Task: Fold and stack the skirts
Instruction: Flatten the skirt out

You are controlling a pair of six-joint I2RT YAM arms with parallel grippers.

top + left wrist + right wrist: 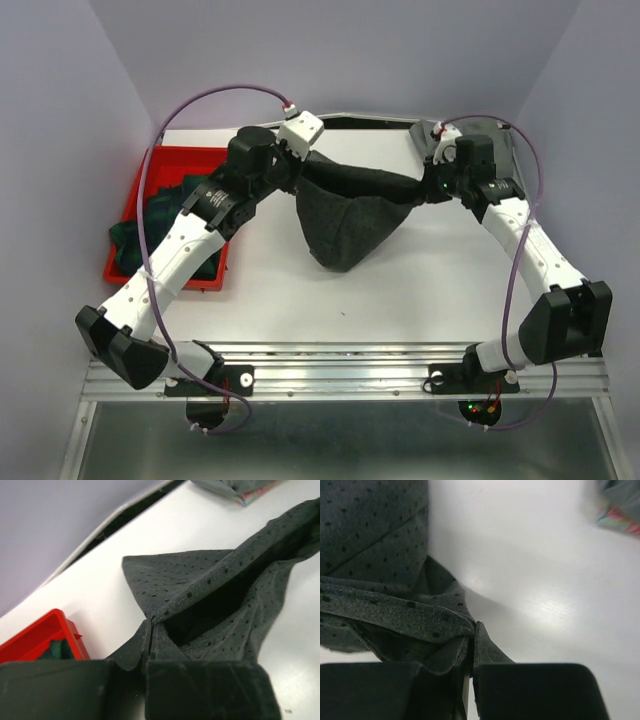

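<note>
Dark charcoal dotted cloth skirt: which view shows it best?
Top external: the whole dark charcoal dotted cloth skirt shows, stretched along its top edge, sagging to a point. Each wrist view shows only a pinched corner and nearby folds.

A red plastic tray sits at the left side of the white table, a metal rail along its near edge, lilac walls around.

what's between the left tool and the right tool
The dotted charcoal skirt spans from left tool to right tool, sagging onto the table, seen in the top view.
</note>
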